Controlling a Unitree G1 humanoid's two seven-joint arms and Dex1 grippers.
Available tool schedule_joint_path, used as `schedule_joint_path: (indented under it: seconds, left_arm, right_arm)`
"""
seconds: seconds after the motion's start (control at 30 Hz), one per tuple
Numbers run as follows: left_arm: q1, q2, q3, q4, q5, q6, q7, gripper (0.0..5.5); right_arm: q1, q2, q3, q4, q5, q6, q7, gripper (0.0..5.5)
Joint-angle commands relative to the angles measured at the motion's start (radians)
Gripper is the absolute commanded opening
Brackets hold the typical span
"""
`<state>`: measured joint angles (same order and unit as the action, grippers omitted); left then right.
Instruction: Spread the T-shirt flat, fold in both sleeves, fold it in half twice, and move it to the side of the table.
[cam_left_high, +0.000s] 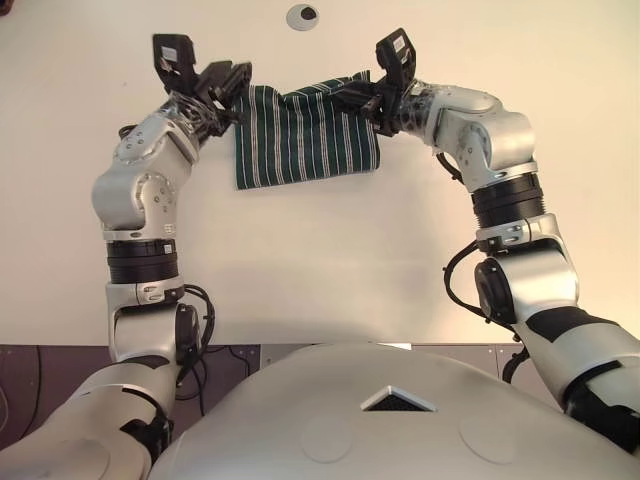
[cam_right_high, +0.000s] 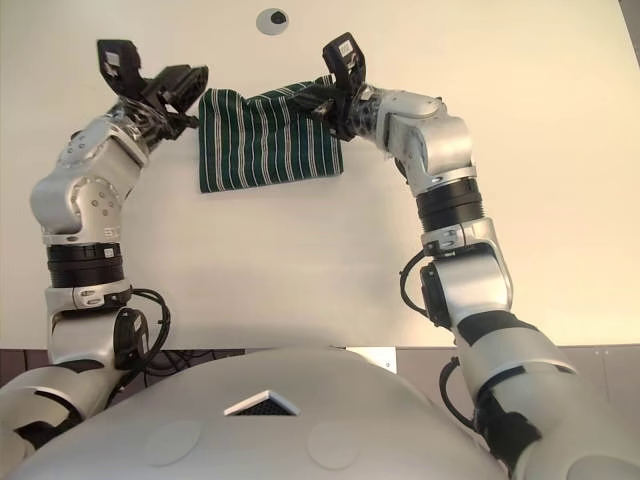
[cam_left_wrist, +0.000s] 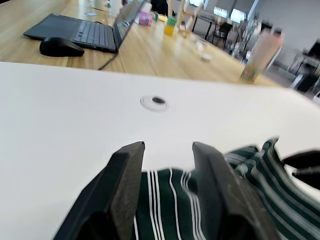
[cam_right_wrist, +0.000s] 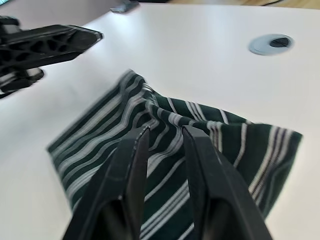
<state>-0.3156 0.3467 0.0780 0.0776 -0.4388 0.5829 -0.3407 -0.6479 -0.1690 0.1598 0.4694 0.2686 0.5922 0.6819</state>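
T-shirt (cam_left_high: 300, 140) lies on the far part of the white table (cam_left_high: 330, 260), folded down to a compact, roughly square packet, near of the round cable grommet (cam_left_high: 302, 15). We judge the folds done or almost done, so the step in hand is laying the packet flat in place.

Grip state:
- The left gripper (cam_left_high: 238, 88) sits at the packet's far left corner. Its fingers (cam_left_wrist: 125, 175) stand apart, released, with striped cloth showing in the gap beneath them.
- The right gripper (cam_left_high: 352, 98) sits at the far right corner. Its fingers (cam_right_wrist: 132, 165) are drawn close together, and we judge them clamped on a raised ridge of cloth.

Procedure:
1. We close the left jaws through all layers at the far left corner before any lowering.
2. We keep both grips level and hold their spacing constant, so the far edge stays taut and the layers do not slip open.
3. We lay the packet down in place and let go at both corners together.

Appearance: dark green fabric with thin white stripes running near to far. The near and left edges lie straight. The far right corner is lifted and rumpled; the rest lies flat
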Motion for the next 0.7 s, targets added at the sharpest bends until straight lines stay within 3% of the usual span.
schedule_joint_path:
  seconds: [0.03, 0.2, 0.43, 0.7]
  left_arm:
    - [-0.009, 0.008, -0.093, 0.178, 0.142, -0.105, -0.029, 1.71]
    - [-0.056, -0.012, -0.124, 0.331, 0.238, -0.214, -0.037, 1.71]
    - [-0.036, -0.014, -0.109, 0.370, 0.284, -0.255, -0.031, 1.71]
    - [-0.040, -0.015, -0.095, 0.380, 0.309, -0.246, -0.019, 1.71]
  right_arm:
    - [-0.073, 0.041, 0.006, 0.140, -0.075, -0.064, -0.085, 1.19]
    - [-0.145, 0.098, -0.045, 0.338, -0.116, -0.173, -0.211, 1.19]
    - [-0.206, 0.092, -0.122, 0.531, -0.135, -0.228, -0.316, 1.19]
    - [-0.232, 0.090, -0.123, 0.597, -0.175, -0.269, -0.297, 1.19]
